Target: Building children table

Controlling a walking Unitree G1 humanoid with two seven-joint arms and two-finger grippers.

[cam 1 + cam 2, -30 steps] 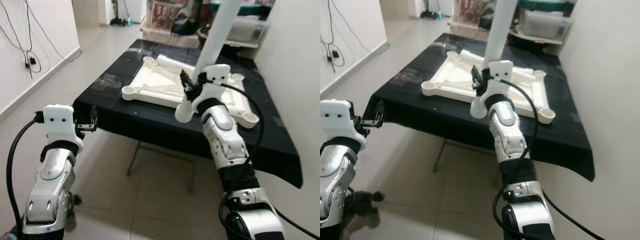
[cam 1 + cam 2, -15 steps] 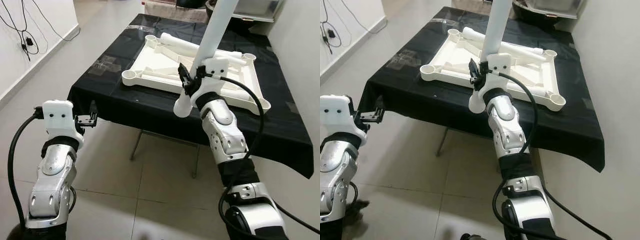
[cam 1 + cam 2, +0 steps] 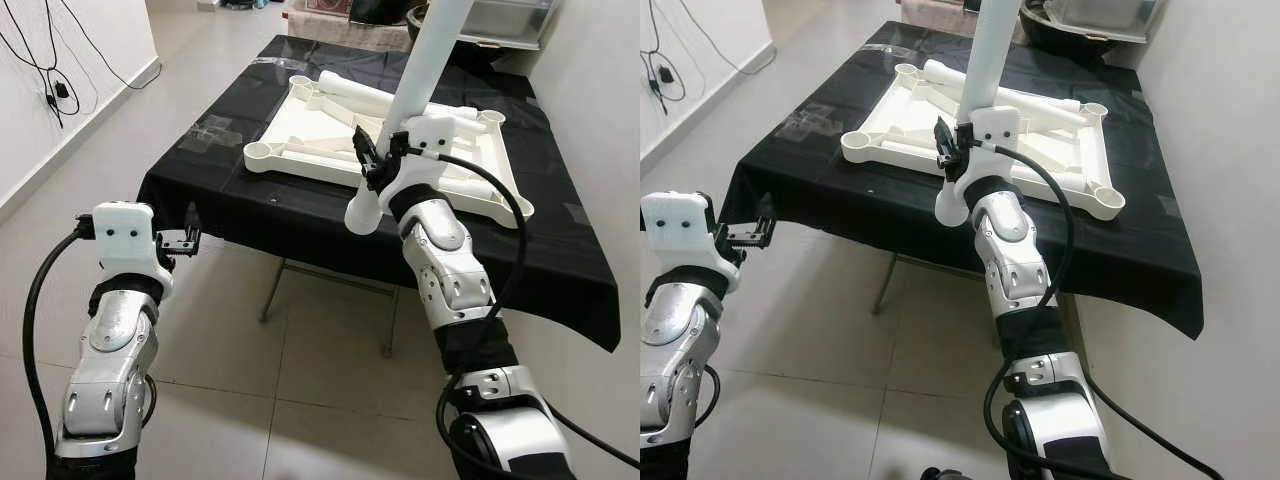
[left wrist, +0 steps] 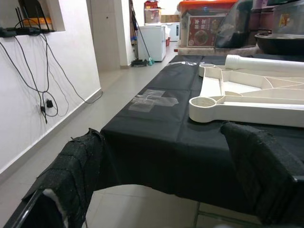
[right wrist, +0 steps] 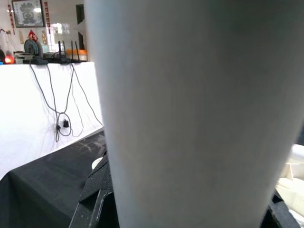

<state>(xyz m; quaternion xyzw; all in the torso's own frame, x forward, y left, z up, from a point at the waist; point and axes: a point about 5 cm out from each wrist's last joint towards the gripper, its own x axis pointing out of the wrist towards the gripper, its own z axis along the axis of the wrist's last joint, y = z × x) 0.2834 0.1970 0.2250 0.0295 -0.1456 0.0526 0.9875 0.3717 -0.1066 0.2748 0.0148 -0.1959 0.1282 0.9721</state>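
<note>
A white plastic children's tabletop (image 3: 300, 165) lies upside down on a black-draped table (image 3: 250, 215), with round leg sockets at its corners (image 3: 258, 152) and a loose white leg (image 3: 365, 95) resting across it. My right gripper (image 3: 372, 165) is shut on another long white table leg (image 3: 425, 70), held nearly upright above the tabletop's near edge; its rounded end (image 3: 360, 216) hangs below the gripper. That leg (image 5: 190, 114) is seen close up in the right wrist view. My left gripper (image 3: 190, 238) is open with nothing in it, off the table's near left corner; its fingers (image 4: 261, 175) frame the draped table edge.
The black cloth (image 3: 1140, 260) hangs over the table's edges above folding legs (image 3: 275, 290). Tiled floor (image 3: 230, 370) lies in front and to the left. Cables (image 3: 45, 60) hang on the left white wall. Boxes and a bowl (image 3: 1090, 15) stand behind the table. Tape (image 4: 153, 99) marks the cloth.
The camera view shifted slightly. My left gripper has come a little nearer to the table's corner. The right gripper still holds the leg in much the same pose.
</note>
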